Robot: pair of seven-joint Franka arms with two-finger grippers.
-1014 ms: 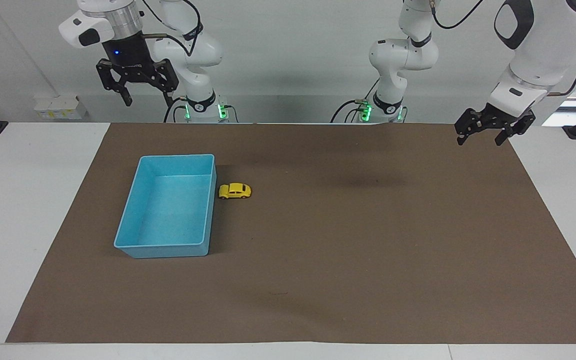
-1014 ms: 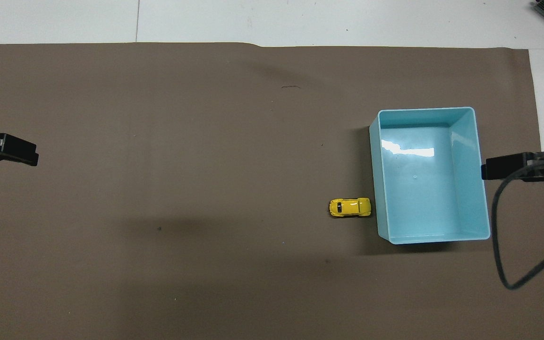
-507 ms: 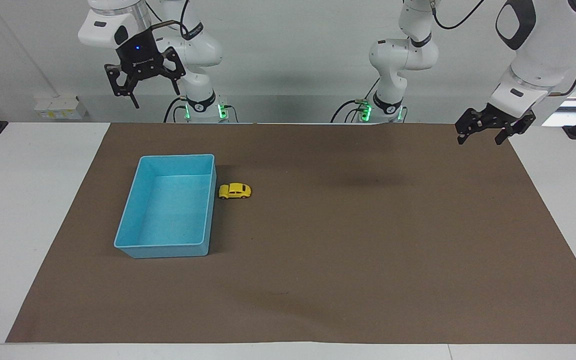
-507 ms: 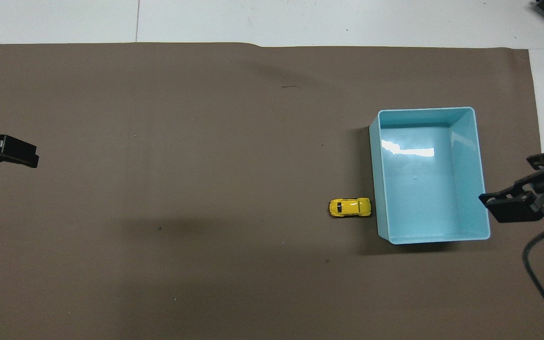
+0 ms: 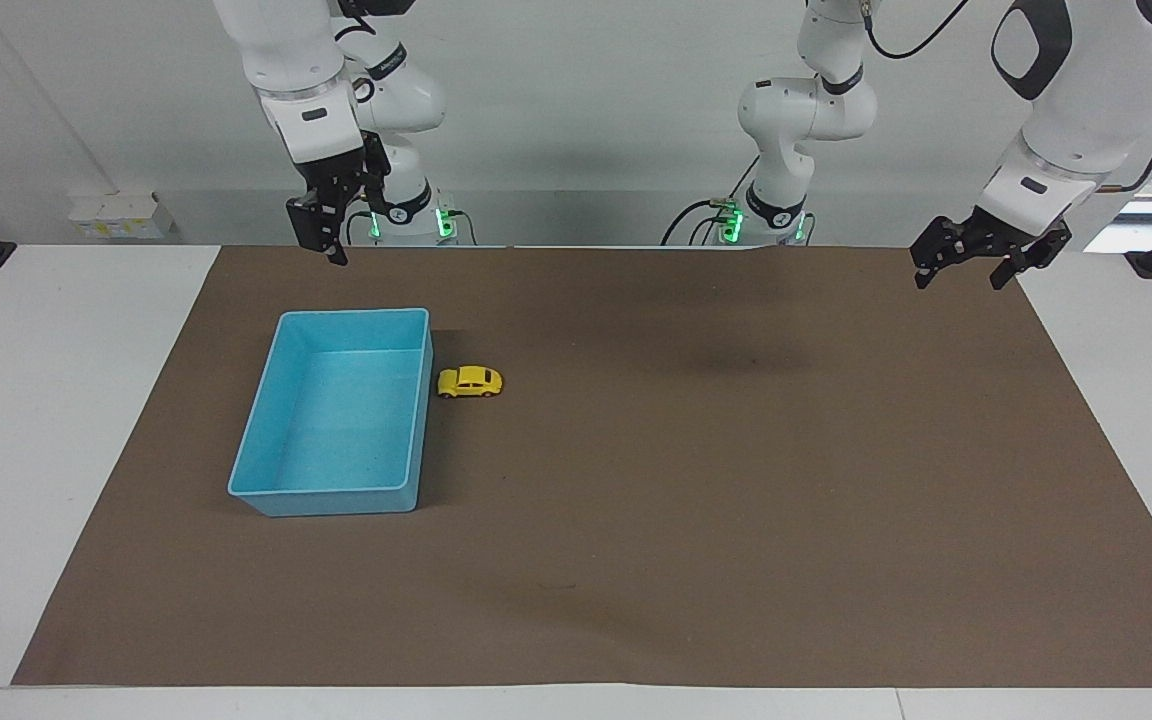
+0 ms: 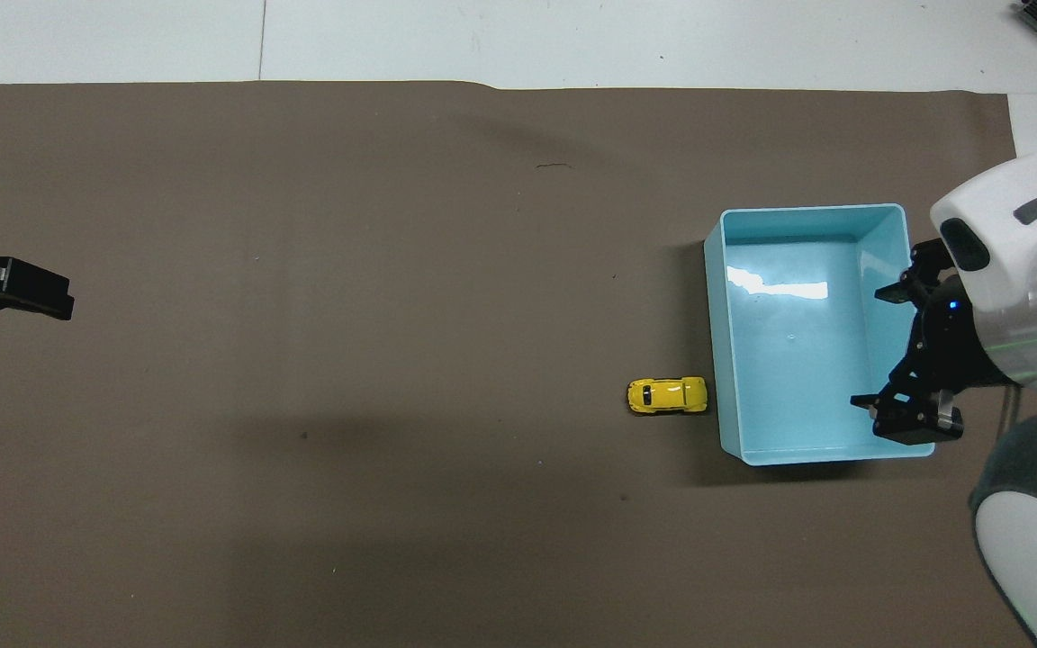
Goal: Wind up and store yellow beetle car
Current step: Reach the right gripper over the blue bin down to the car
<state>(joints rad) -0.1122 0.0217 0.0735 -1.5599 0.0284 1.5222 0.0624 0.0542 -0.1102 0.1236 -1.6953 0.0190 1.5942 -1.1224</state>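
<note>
Covering most of the white table, the brown mat lies bare over its middle and toward the left arm's end, leaving wide room there. The light-blue tray sits toward the right arm's end of the mat with nothing in it. The yellow beetle car stands on its wheels on the mat just beside the tray's long wall, on the side toward the middle of the table, with a thin gap between them.

The right gripper hangs in the air over the tray's end of the mat, with its fingers spread wide and nothing between them. The left gripper hangs over the mat near the middle of the edge at its own end, jaws wide and empty.

The overhead view puts the right gripper across the tray's wall; the facing view shows it well above. Only a dark tip of the left gripper enters the overhead view.
</note>
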